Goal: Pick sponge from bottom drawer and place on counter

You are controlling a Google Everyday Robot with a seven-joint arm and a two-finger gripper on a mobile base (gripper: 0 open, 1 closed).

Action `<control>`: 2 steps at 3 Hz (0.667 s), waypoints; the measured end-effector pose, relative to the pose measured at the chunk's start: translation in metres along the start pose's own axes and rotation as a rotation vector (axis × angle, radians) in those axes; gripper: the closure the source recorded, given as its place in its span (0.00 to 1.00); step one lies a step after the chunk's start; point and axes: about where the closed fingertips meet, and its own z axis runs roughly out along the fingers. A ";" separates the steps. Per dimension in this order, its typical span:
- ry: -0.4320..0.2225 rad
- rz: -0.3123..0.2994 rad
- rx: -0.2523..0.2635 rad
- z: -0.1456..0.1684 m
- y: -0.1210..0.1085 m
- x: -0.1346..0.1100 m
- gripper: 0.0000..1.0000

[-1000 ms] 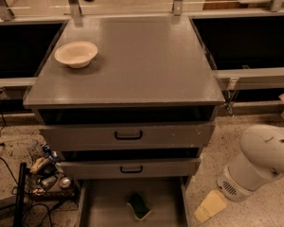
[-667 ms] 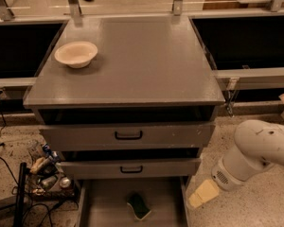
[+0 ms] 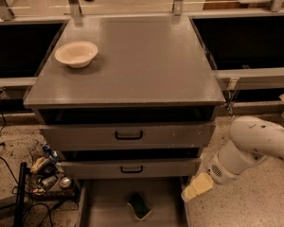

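Note:
The dark green sponge (image 3: 139, 206) lies flat on the floor of the pulled-out bottom drawer (image 3: 104, 207), near its middle. The grey counter (image 3: 132, 60) tops the cabinet, with a cream bowl (image 3: 76, 54) at its back left. My white arm comes in from the right, and its gripper (image 3: 195, 188) hangs low beside the drawer's right wall, to the right of the sponge and a little above it. Only a pale yellowish fingertip end shows.
Two grey drawers with black handles (image 3: 128, 135) sit above the open one. Cables and small clutter (image 3: 45, 171) lie on the floor at the left. Dark recessed bays (image 3: 246, 39) flank the counter. Speckled floor lies at the right.
My arm has swung left and slightly down, bringing the gripper closer to the drawer's right wall. The sponge and bowl have not moved.

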 end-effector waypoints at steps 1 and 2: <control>-0.026 0.042 -0.024 0.018 -0.007 0.005 0.00; -0.036 0.040 -0.041 0.038 -0.008 0.012 0.00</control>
